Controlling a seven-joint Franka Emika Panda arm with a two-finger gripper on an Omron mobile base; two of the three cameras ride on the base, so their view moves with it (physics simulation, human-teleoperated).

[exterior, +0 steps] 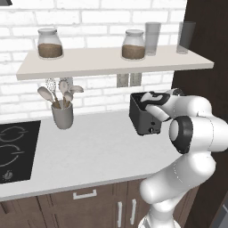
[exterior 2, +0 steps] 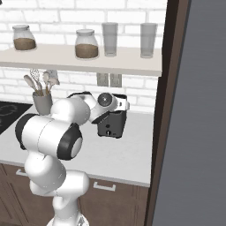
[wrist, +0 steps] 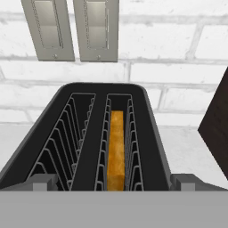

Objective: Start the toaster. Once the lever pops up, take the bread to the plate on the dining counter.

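Note:
The dark toaster (exterior: pixel 141 119) stands on the pale worktop against the brick wall, also seen as a black box (exterior 2: pixel 112 124) from the right side. In the hand view I look down into its two slots (wrist: pixel 107 133). The bread (wrist: pixel 116 151) sits sunk in the right slot, showing a golden-brown top edge. The left slot is empty. My gripper (wrist: pixel 115 181) hovers just above the toaster top, open, with the left fingertip (wrist: pixel 42 181) over the left slot and the right one by the right edge. The lever on the narrow front face is too small to read. The plate and the dining counter are out of view.
A grey utensil holder (exterior: pixel 63 115) stands left of the toaster and a black cooktop (exterior: pixel 15 149) lies further left. A shelf (exterior: pixel 111 62) with jars and glasses hangs above. Two wall switches (wrist: pixel 71 29) sit behind the toaster. A tall dark cabinet side (exterior 2: pixel 170 110) rises on the right.

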